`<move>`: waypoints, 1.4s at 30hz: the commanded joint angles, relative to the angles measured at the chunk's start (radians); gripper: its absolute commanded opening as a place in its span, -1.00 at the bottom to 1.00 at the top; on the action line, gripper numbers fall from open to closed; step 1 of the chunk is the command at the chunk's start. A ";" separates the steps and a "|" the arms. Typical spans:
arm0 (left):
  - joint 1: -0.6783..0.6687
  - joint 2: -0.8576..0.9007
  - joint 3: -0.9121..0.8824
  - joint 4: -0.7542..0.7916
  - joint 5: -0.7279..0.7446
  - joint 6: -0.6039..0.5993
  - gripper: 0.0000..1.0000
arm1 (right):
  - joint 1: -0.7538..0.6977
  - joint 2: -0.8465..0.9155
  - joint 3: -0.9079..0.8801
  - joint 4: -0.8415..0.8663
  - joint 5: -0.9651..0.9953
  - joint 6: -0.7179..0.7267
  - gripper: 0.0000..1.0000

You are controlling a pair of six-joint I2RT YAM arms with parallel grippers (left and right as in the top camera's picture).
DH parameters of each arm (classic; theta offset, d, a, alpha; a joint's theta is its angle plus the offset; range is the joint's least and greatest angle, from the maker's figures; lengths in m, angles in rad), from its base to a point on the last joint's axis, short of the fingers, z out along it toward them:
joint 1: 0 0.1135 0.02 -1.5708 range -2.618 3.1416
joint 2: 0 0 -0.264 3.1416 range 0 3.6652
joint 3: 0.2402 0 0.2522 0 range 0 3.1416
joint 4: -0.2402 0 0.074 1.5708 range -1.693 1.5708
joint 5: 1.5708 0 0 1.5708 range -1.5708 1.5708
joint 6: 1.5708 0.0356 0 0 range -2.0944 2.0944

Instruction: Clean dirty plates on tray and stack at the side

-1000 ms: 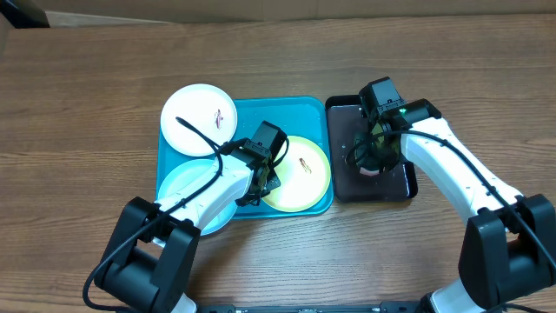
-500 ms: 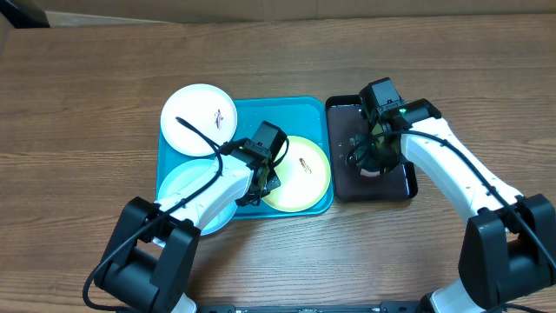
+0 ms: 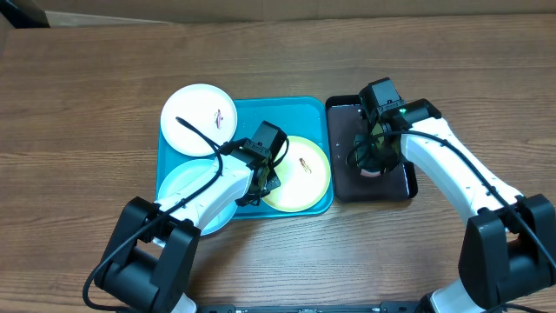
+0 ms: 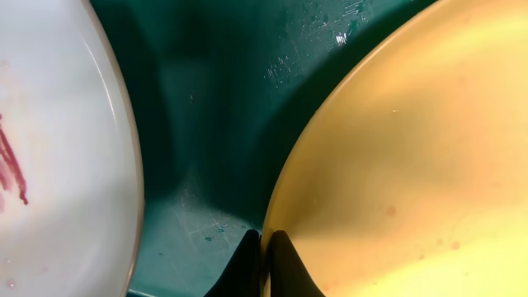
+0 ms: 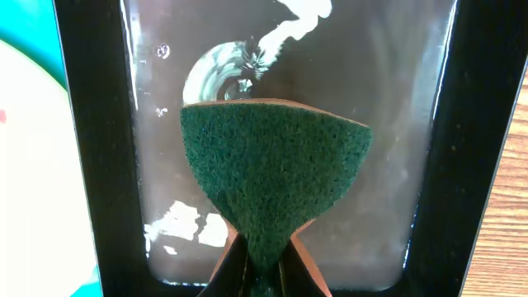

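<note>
The left gripper [image 4: 264, 247] is pinching the yellow plate [image 4: 412, 165] by its rim on the tray [image 4: 223, 99]. The right gripper [image 5: 264, 264] is clamping a sponge [image 5: 272, 173] over the black tray [image 5: 82, 165], seemingly wetting it. Next, the sponge needs carrying to the plate's smear [image 3: 303, 164].

The left arm [image 3: 213, 187] and right arm [image 3: 452, 165] both have smooth white shells on their long links, chunky black joint housings and blocky black bases [image 3: 143, 252]. A thin black cable [image 3: 198, 133] runs along the left arm, and a small green light [image 3: 402, 110] glows on the right wrist block. The left gripper [image 4: 264, 262] ends in slim, black, tapered fingers [image 4: 244, 266].
</note>
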 commanded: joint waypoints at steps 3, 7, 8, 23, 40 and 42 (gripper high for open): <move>0.000 -0.007 -0.014 0.000 -0.020 0.005 -0.91 | 0.005 -0.027 0.024 0.004 -0.001 -0.037 -0.93; 0.000 -0.007 -0.014 0.001 -0.020 0.005 -0.92 | 0.005 -0.027 0.024 0.004 -0.001 -0.037 -0.93; 0.000 -0.007 -0.014 0.001 -0.020 0.005 -0.92 | 0.005 -0.027 0.024 0.003 -0.001 -0.037 -0.92; 0.000 -0.007 -0.014 0.002 -0.020 0.005 -0.92 | 0.005 -0.027 0.024 0.005 -0.001 -0.033 -0.93; 0.000 -0.007 -0.014 0.003 -0.020 0.005 -0.92 | 0.005 -0.039 0.063 -0.019 -0.001 -0.033 -0.93; 0.000 -0.007 -0.014 0.003 -0.020 0.005 -0.92 | 0.005 -0.039 0.063 -0.022 -0.001 -0.033 -0.93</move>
